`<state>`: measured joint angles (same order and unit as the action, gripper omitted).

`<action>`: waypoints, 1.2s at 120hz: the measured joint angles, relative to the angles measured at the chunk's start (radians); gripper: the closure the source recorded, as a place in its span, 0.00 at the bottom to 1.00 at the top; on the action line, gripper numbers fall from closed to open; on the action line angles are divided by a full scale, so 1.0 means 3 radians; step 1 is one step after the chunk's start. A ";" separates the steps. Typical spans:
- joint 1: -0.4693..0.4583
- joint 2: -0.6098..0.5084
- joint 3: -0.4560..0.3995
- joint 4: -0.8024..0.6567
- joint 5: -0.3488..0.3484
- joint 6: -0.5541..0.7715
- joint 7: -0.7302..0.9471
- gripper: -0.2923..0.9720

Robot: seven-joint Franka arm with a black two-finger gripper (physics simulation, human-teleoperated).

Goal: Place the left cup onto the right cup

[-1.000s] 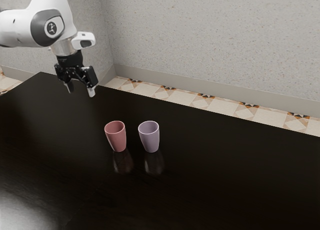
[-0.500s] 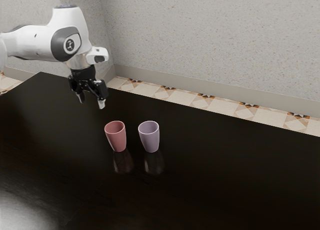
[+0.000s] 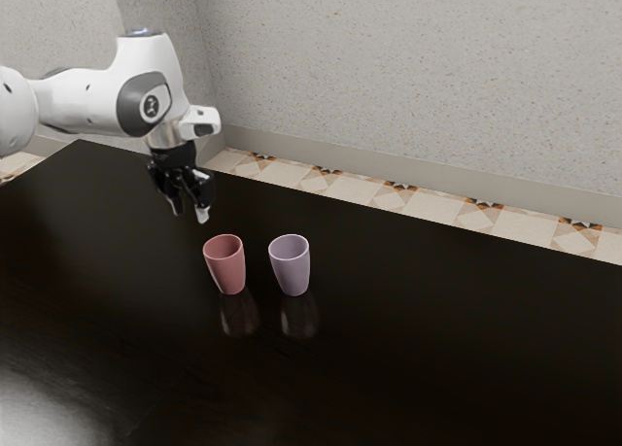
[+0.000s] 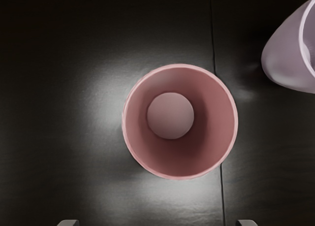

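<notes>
Black two-finger gripper [image 3: 190, 209] spread wide, empty, touching nothing, hovers above upright pink tapered cup [image 3: 224, 262]; lilac tapered cup [image 3: 290, 263] just beside, on dark glossy bench [image 3: 437, 349].

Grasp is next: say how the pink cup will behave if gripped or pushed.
The pink cup looks stiff: its rim is cleanly round. It tapers to a narrower base, so a sideways push may tip it. Empty and thin-walled, it is probably light and might slide toward the nearby lilac cup.

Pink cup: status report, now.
Gripper open, empty, hanging above pink cup. Pink cup upright on table, untouched. Purple cup upright beside it, not touching.
</notes>
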<state>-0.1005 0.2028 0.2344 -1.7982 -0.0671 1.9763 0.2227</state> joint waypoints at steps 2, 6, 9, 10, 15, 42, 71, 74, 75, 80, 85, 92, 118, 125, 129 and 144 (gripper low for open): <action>0.0001 0.0010 0.0000 0.0000 -0.0008 0.0009 0.0002 0.47; 0.0002 0.0030 0.0001 0.0000 -0.0023 0.0026 0.0006 0.47; 0.0002 0.0046 0.0000 -0.0001 -0.0033 0.0040 0.0009 0.47; 0.0002 0.0051 -0.0001 -0.0001 -0.0036 0.0045 0.0010 0.47; 0.0002 0.0076 -0.0002 -0.0003 -0.0050 0.0067 0.0015 0.47; 0.0007 0.0197 0.0000 -0.0004 -0.0106 0.0164 0.0036 0.48; 0.0015 0.0271 0.0001 -0.0016 -0.0117 0.0241 0.0051 0.48; 0.0016 0.0274 0.0001 -0.0021 -0.0117 0.0248 0.0052 0.48; 0.0016 0.0274 0.0001 -0.0022 -0.0117 0.0250 0.0052 0.48; 0.0017 0.0276 0.0000 -0.0029 -0.0115 0.0259 0.0054 0.48; 0.0017 0.0274 0.0001 -0.0033 -0.0110 0.0267 0.0056 0.48; 0.0019 0.0275 0.0001 -0.0035 -0.0101 0.0279 0.0059 0.48; 0.0046 0.0332 0.0001 -0.0016 -0.0086 0.0357 0.0073 0.48; 0.0048 0.0360 0.0001 -0.0008 -0.0089 0.0371 0.0076 0.48; 0.0052 0.0377 0.0001 -0.0004 -0.0093 0.0377 0.0078 0.48; 0.0073 0.0453 0.0001 0.0025 -0.0103 0.0393 0.0083 0.48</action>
<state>-0.0786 0.3388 0.2347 -1.7908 -0.0979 2.0942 0.2476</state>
